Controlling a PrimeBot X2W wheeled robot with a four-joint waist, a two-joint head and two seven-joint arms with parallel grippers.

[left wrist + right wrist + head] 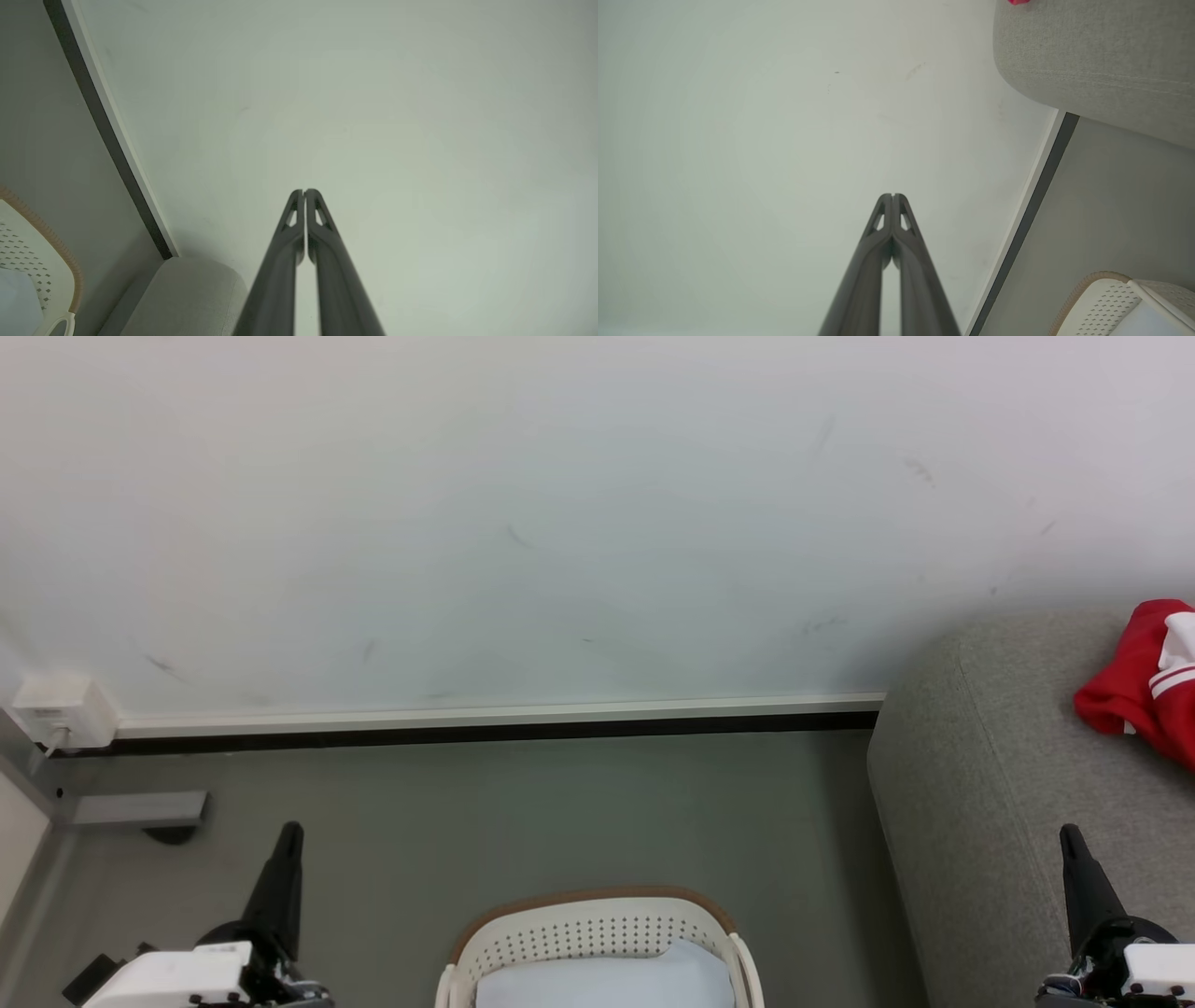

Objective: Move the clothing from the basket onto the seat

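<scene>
Head view: red clothes [1131, 695] lie on the seat [990, 784] at the far right, the near basket [597, 926] shows a pale cloth [607, 982], and the left tool [290, 833] and right tool [1070, 838] are pressed together, empty, so the job doesn't look done.

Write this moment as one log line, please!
left fingers: shut, empty | right fingers: shut, empty | red thin-fabric clothing: on large grey fabric seat | round white perforated plastic basket: pale cloth inside
</scene>
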